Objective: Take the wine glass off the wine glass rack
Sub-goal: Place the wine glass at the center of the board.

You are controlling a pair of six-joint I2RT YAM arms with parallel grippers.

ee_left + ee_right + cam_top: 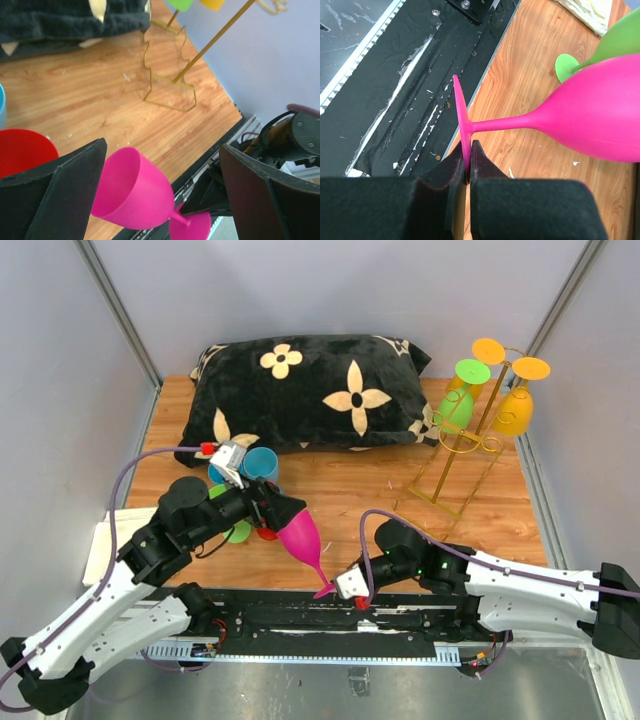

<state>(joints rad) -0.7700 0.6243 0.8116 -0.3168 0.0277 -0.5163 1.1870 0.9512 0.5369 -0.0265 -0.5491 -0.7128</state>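
1. As the overhead camera shows, the pink wine glass [300, 533] is off the rack [468, 445] and sits tilted near the middle of the tabletop's near edge.
   - Its bowl points toward the left arm and its foot toward the right arm.
   - The right claw [338, 589] is closed on the foot.
   - The left claw [283, 510] sits at the bowl.
   - The rack stands upright at the far right corner of the tabletop, with a green glass [455, 410] and two yellow glasses [513, 412] hanging upside down.
   - A black pillow [310, 390] lies along the far edge.
2. In the left wrist camera, the left claw [162, 147] is spread wide and grips nothing.
   - The bowl of the pink wine glass [132, 190] lies between its fingers.
   - The bowl is close to one finger [65, 190] and well clear of the other; contact cannot be confirmed.
   - A red cup [22, 150] stands beside that finger.
   - The rack's wire base [170, 92] rests on the wood beyond.
3. In the right wrist camera, the right claw [469, 162] is pinched tight on the rim of the glass's foot.
   - The stem runs sideways to the bowl [600, 120].
   - A green glass [620, 45] stands upright on the wood behind it.
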